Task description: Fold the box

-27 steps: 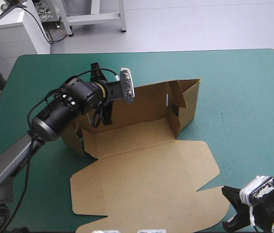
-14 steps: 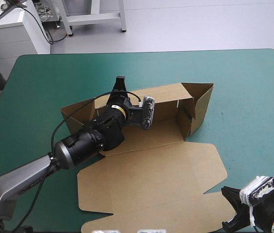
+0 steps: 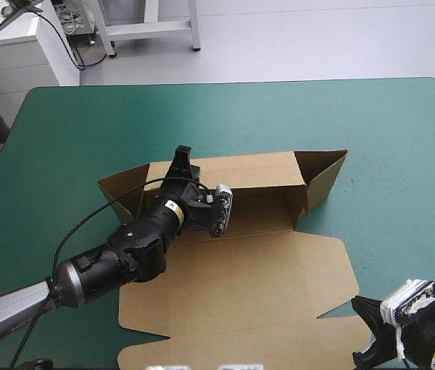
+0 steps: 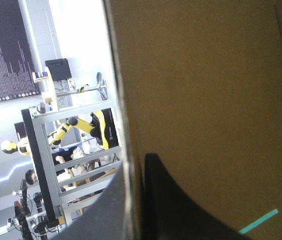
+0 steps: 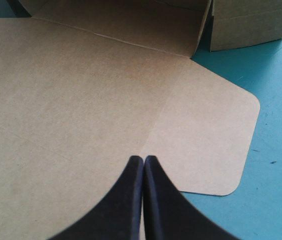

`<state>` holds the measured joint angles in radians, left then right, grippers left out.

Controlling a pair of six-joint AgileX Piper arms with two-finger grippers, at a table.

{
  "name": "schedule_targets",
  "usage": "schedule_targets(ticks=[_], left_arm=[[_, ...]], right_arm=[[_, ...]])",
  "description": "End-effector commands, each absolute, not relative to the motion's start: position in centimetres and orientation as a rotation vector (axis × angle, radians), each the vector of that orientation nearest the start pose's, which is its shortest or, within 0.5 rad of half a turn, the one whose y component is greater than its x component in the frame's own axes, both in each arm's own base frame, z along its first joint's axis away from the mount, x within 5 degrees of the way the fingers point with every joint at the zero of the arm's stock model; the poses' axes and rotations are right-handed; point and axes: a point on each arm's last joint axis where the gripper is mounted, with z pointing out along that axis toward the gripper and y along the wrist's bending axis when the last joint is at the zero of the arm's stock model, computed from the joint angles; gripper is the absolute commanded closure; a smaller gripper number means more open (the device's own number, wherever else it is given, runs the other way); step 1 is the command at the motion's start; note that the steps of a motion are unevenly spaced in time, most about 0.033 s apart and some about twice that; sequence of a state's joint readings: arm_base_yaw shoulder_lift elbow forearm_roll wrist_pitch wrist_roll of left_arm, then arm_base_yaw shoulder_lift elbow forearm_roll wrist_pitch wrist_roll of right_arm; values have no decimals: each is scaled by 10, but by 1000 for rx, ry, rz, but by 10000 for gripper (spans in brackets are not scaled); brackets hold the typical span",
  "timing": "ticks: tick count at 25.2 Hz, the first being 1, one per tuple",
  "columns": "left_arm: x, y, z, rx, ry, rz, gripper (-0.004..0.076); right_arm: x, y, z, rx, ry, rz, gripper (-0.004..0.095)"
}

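The brown box (image 3: 241, 270) lies mid-table with its lid flat toward the front. Its back wall (image 3: 241, 168) and right side wall (image 3: 322, 179) stand raised, and a left flap (image 3: 121, 193) leans outward. My left gripper (image 3: 180, 160) reaches across the box floor and is shut on the top edge of the back wall. In the left wrist view the box's board edge (image 4: 126, 125) runs between the black fingers of the left gripper (image 4: 135, 167). My right gripper (image 3: 365, 331) sits at the lid's front right corner. The right wrist view shows this right gripper (image 5: 143, 159) shut, just above the lid (image 5: 81, 90).
The teal-green cover (image 3: 387, 131) stretches wide to the right of the box and behind it. The table's front edge lies close under the lid and my right arm.
My left arm shifted slightly and turned and now grips the back wall from inside. The box slid right and turned, its back wall more upright. The right arm stayed still.
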<state>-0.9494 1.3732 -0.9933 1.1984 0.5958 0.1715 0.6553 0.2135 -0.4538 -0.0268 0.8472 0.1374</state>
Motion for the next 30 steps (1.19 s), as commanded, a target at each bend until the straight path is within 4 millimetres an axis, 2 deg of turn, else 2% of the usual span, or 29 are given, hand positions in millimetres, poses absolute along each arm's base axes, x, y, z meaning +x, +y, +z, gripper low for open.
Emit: schedule_targets(ticks=[1, 15, 16, 18, 20, 21, 23, 30], left_arm=[[204, -208, 328, 1687, 1155, 779, 732], [217, -200, 332, 1560, 1176, 772, 732], [217, -200, 332, 1557, 1178, 765, 732], [217, -202, 332, 1561, 1168, 750, 732], [216, -203, 332, 1566, 1158, 737, 732], [216, -203, 332, 1566, 1155, 731, 732], [216, -203, 332, 1547, 1175, 713, 732], [216, -204, 332, 1541, 1180, 705, 732]], right_arm=[[36, 25, 290, -525, 1971, 468, 925], [38, 24, 290, -531, 1961, 433, 922], [38, 24, 290, -544, 1957, 422, 891], [38, 24, 290, -557, 1953, 419, 747], [38, 24, 290, -564, 1951, 415, 507], [38, 24, 290, -568, 1949, 412, 343], [38, 24, 290, -567, 1945, 413, 284], [41, 22, 295, -427, 1937, 452, 287]])
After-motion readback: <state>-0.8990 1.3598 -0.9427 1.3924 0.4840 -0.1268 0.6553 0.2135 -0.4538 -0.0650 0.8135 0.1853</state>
